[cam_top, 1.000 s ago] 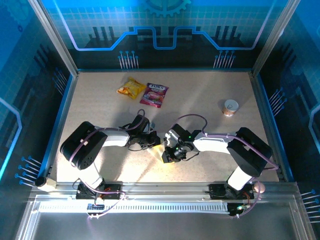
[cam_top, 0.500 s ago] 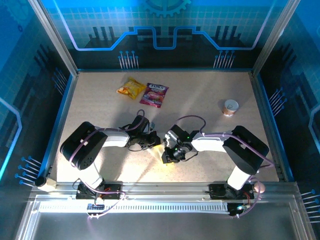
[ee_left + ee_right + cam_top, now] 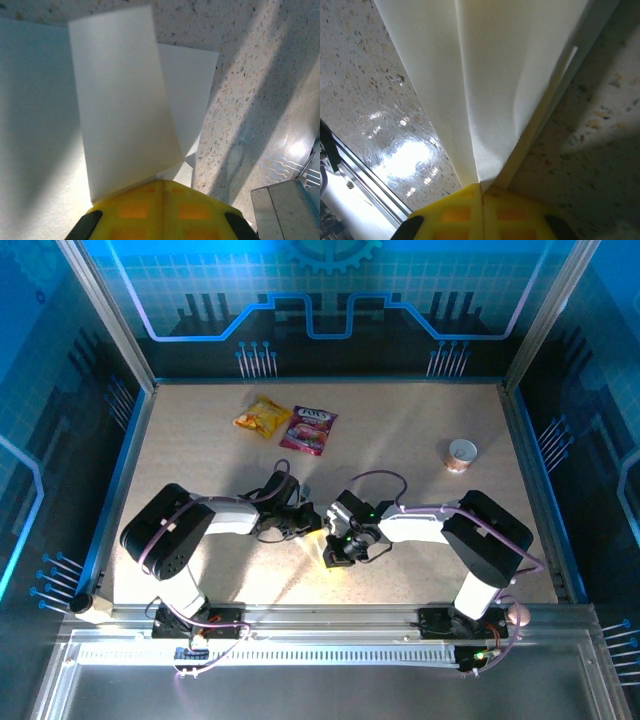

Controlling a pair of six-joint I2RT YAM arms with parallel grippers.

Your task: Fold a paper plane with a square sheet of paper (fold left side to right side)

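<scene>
In left pincer (image 3: 161, 182) and right pincer (image 3: 481, 187) alike, the folded paper (image 3: 125, 100).

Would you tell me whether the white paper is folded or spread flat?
Folded: the paper shows overlapping layers in the left wrist view, and a crease runs to the right gripper.

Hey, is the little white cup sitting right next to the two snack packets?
No, the cup stands alone far to the right, well apart from the yellow packet and pink packet.
</scene>
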